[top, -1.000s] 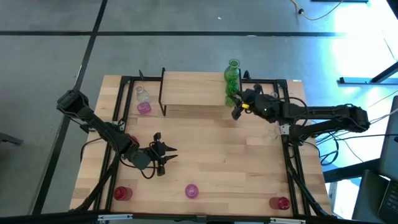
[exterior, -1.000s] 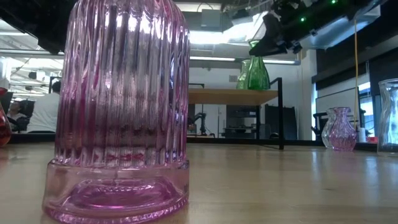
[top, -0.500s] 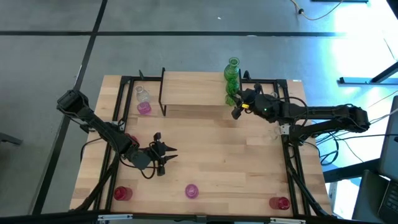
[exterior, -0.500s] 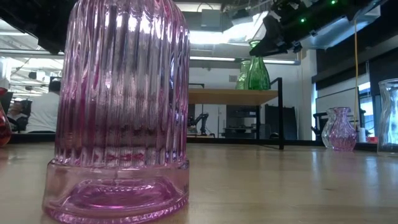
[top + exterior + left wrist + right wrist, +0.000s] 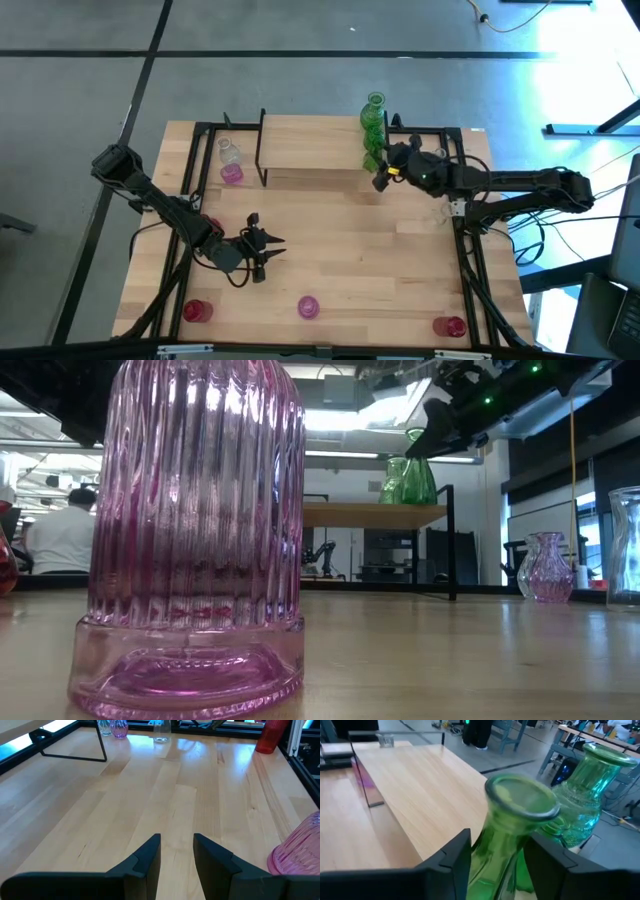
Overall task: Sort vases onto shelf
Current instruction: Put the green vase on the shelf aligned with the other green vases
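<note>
A ribbed pink vase (image 5: 190, 540) stands at the table's near edge, well in front of the shelf (image 5: 315, 150). The left gripper (image 5: 268, 251) hovers near it over bare boards, jaws narrowly parted and empty. At the shelf's right end, the right gripper (image 5: 380, 170) straddles a green vase (image 5: 507, 832) beside a second green vase (image 5: 585, 795), fingers apparently just clear of the neck

A: The light is bright and cool. Ceiling strips (image 5: 340, 455) glow far beyond the right tool (image 5: 495, 851), and a blue-white sheen lies on the grey floor (image 5: 560, 60).

B: The ribbed pink glass vase (image 5: 195, 530) fills the low view, slightly soft. Pale glare streaks the light-wood desk (image 5: 200, 755) ahead of the left tool (image 5: 176, 852).
</note>
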